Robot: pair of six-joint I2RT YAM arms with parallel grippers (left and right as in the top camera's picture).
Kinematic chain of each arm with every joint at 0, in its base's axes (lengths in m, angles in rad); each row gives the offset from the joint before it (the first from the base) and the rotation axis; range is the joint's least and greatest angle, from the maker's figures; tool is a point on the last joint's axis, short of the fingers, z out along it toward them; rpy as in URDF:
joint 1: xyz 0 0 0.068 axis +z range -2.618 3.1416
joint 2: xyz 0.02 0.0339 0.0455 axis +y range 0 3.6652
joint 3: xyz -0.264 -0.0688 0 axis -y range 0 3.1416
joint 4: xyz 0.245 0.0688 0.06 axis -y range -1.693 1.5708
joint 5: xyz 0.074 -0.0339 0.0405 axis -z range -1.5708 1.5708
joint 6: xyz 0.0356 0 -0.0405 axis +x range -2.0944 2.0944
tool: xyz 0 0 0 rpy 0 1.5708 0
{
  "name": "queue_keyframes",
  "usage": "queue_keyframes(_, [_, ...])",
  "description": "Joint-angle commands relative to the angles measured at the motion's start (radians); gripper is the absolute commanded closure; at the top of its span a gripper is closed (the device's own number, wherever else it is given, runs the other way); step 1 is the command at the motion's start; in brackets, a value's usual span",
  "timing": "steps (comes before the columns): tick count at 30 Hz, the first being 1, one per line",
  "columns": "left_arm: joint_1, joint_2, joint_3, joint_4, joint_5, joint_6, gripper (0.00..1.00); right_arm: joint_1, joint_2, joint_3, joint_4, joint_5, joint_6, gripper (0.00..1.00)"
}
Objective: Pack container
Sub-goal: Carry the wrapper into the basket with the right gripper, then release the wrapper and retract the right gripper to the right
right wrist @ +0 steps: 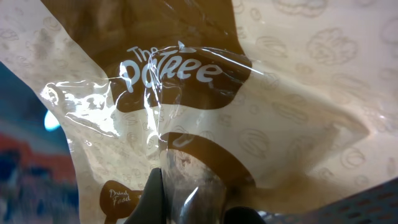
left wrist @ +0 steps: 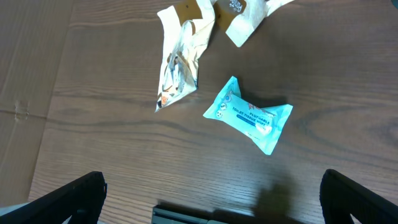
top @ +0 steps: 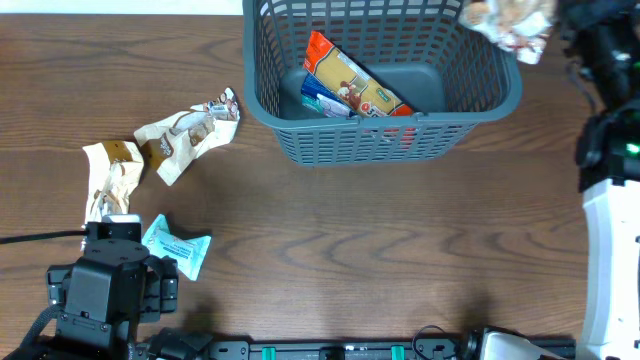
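Observation:
The container [top: 275,110], a dark grey-teal lattice basket, stands at the top centre and holds an orange pasta packet [top: 345,75] and a teal packet [top: 322,103]. My right gripper [right wrist: 199,208] is shut on a clear brown-and-cream snack bag [right wrist: 205,81], held above the basket's far right corner [top: 512,22]. My left gripper [left wrist: 211,199] is open and empty, high above the table at the near left [top: 110,285]. A light-blue wipes packet [left wrist: 249,115] lies just to the right of it in the overhead view [top: 178,248]. Two crumpled cream-brown bags [top: 110,175] [top: 185,135] lie to the left.
The table's front edge with a black rail [top: 330,350] runs along the bottom. The right arm's white forearm is at the right edge. Bare wood [top: 400,240] lies between the basket and the front edge.

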Motion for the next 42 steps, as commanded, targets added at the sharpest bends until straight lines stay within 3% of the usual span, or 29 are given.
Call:
queue_keyframes(1, [0.004, -0.002, 0.017, -0.003, 0.006, -0.002, 0.01, 0.059, 0.02, 0.018, -0.029, 0.03, -0.172, 0.99])
queue_keyframes(11, [0.004, -0.002, 0.017, -0.002, 0.006, -0.002, 0.01, 0.171, 0.109, 0.018, -0.198, 0.029, -0.415, 0.99])
queue_keyframes(17, [0.004, -0.002, 0.017, -0.002, 0.006, -0.002, 0.01, 0.227, 0.177, 0.018, -0.196, 0.057, -0.472, 0.99])
queue_keyframes(29, [0.004, -0.002, 0.017, -0.002, 0.006, -0.002, 0.01, 0.238, 0.257, 0.018, -0.367, 0.15, -0.583, 0.99])
queue_keyframes(42, [0.004, -0.002, 0.017, -0.002, 0.006, -0.002, 0.02, 0.239, 0.279, 0.018, -0.458, 0.22, -0.609, 0.99])
